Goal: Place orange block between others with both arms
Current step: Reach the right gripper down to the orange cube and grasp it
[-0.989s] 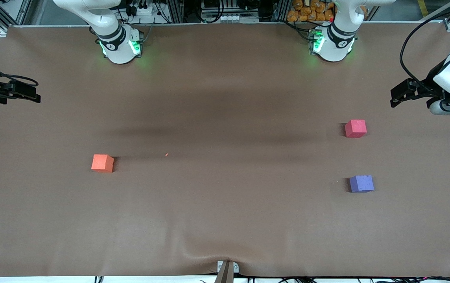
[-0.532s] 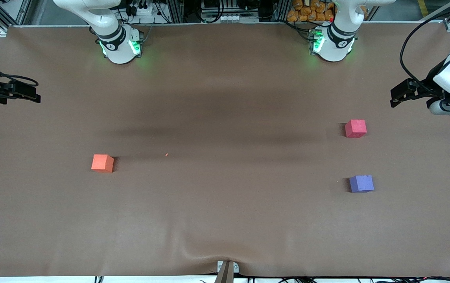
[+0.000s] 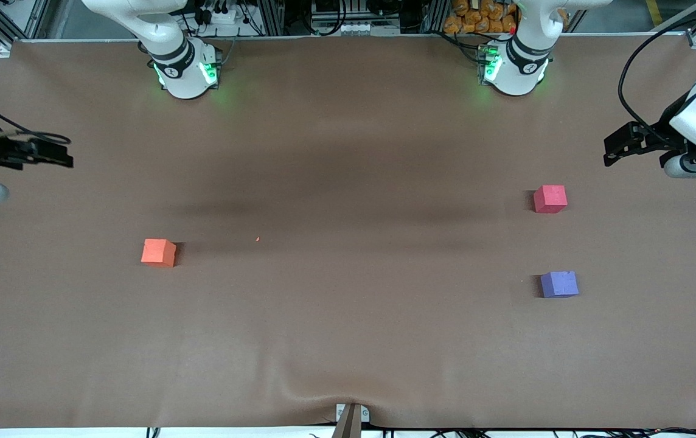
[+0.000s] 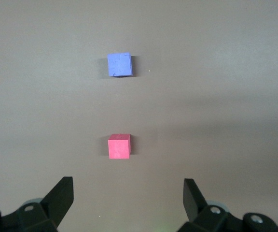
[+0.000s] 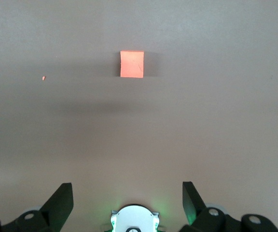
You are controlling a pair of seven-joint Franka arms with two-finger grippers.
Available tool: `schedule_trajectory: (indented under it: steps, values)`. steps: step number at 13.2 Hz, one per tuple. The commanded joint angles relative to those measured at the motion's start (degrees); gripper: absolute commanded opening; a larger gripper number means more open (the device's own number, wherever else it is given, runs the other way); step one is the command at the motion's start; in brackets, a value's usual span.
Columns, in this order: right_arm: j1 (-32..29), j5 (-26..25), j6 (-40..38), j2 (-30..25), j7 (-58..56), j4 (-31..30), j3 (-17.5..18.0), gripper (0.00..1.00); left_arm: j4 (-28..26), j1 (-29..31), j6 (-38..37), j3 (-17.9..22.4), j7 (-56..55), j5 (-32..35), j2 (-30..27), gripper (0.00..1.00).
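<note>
Fingers (image 5: 62,203) of the right gripper (image 5: 127,200) are spread wide with nothing between them, and the same is seen at the left gripper (image 4: 128,198), whose fingers (image 4: 62,198) are also fully parted and empty. The right gripper (image 3: 50,157) is held over the counter's edge at the right arm's end; the left gripper (image 3: 619,149) hangs over the left arm's end, close to the pinkish-red cube (image 3: 550,199).

The orange block (image 3: 158,252) rests on the counter (image 3: 348,340) toward the right arm's end, well apart from the pinkish-red cube and the purple cube (image 3: 559,284), which sit at the left arm's end with a bare gap between them, the purple one nearer the front camera. A tiny orange crumb (image 3: 257,239) lies near the counter's middle.

Several failures can be foreseen. The block is light foam, so it could be nudged aside or tipped if the descent is made off-centre, or squashed and sprung loose if it is pinched near an edge. A long carry is required, and a handover near the middle is probably needed; the block could be dropped if one set of fingers is released before the other has closed. At the gap, either neighbour could be knocked away by spread fingers, since the space does not look generous. The counter covering is rumpled near the front camera's edge, though that patch is unlikely to be crossed.
</note>
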Motion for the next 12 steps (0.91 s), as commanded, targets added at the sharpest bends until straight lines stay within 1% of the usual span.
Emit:
schedule_trajectory:
  steps: [1,4,6,8,10,12]
  values:
    - [0.95,-0.29,3.37,4.16,0.42,-0.82,-0.17,1.00,0.66,-0.09,-0.65,-0.03,0.15,-0.45,0.22,1.00]
    - [0.95,-0.29,10.74,8.64,0.50,-4.59,-0.17,1.00,0.66,-0.09,-0.65,-0.03,0.15,-0.45,0.22,1.00]
    - [0.95,-0.29,17.59,10.66,0.50,-8.54,-0.17,1.00,0.66,-0.09,-0.65,-0.03,0.15,-0.37,0.22,1.00]
    - [1.04,-0.21,24.19,13.65,0.59,-11.19,-0.08,1.00,0.57,-0.09,-0.65,-0.03,0.23,-0.37,0.22,1.00]
    - [1.74,-0.21,30.16,16.64,0.59,-11.46,-0.08,1.00,0.57,-0.09,-0.65,-0.03,0.15,-0.28,0.40,1.00]
    - [1.74,0.23,33.08,19.28,0.59,-11.46,-0.08,1.00,0.66,-0.09,-0.65,-0.03,0.15,-0.19,0.49,1.00]
